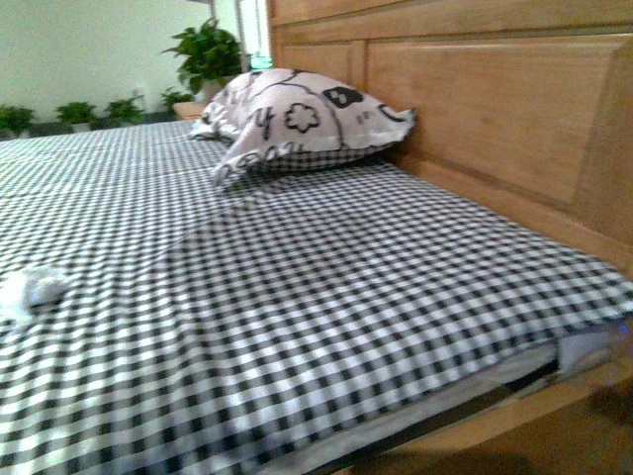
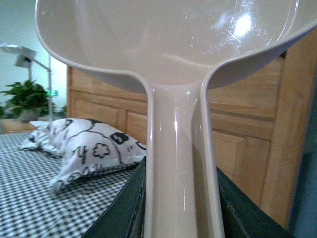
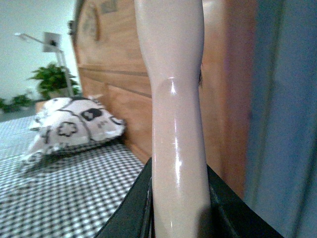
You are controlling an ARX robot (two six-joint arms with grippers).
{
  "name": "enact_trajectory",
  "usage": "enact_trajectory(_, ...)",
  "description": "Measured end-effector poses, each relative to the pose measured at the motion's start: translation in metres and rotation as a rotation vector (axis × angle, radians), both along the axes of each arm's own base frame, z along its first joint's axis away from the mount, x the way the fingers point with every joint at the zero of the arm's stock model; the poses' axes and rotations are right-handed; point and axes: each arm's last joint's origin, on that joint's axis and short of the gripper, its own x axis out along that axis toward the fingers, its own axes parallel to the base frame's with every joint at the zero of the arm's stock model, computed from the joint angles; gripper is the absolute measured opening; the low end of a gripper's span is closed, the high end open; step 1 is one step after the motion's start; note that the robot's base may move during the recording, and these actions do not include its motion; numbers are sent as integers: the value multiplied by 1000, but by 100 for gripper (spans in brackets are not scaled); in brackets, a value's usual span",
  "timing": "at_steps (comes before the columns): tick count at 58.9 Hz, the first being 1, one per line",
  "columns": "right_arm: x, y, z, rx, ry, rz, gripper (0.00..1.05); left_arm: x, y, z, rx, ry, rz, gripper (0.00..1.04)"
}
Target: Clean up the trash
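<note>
The trash [image 1: 30, 288], a small crumpled white wad, lies on the checked bedsheet at the front view's left edge. Neither arm shows in the front view. In the left wrist view my left gripper [image 2: 179, 208] is shut on the long handle of the pinkish-beige dustpan [image 2: 173, 44], whose wide scoop fills the upper frame. My right gripper [image 3: 179, 208] is shut on the brush handle [image 3: 176, 99], a smooth pinkish-beige shaft rising between the dark fingers [image 3: 131, 208]. The brush's bristles are out of view.
A black-and-white checked sheet [image 1: 326, 287] covers the bed. A patterned pillow [image 1: 297, 119] rests against the wooden headboard [image 1: 495, 109]. Potted plants [image 1: 208, 49] stand beyond the bed. The mattress edge [image 1: 554, 346] drops off at the front right.
</note>
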Motion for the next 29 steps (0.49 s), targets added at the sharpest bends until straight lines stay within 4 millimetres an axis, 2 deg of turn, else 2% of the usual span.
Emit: enact_trajectory(29, 0, 0, 0, 0, -1, 3, 21, 0, 0, 0, 1, 0, -2, 28)
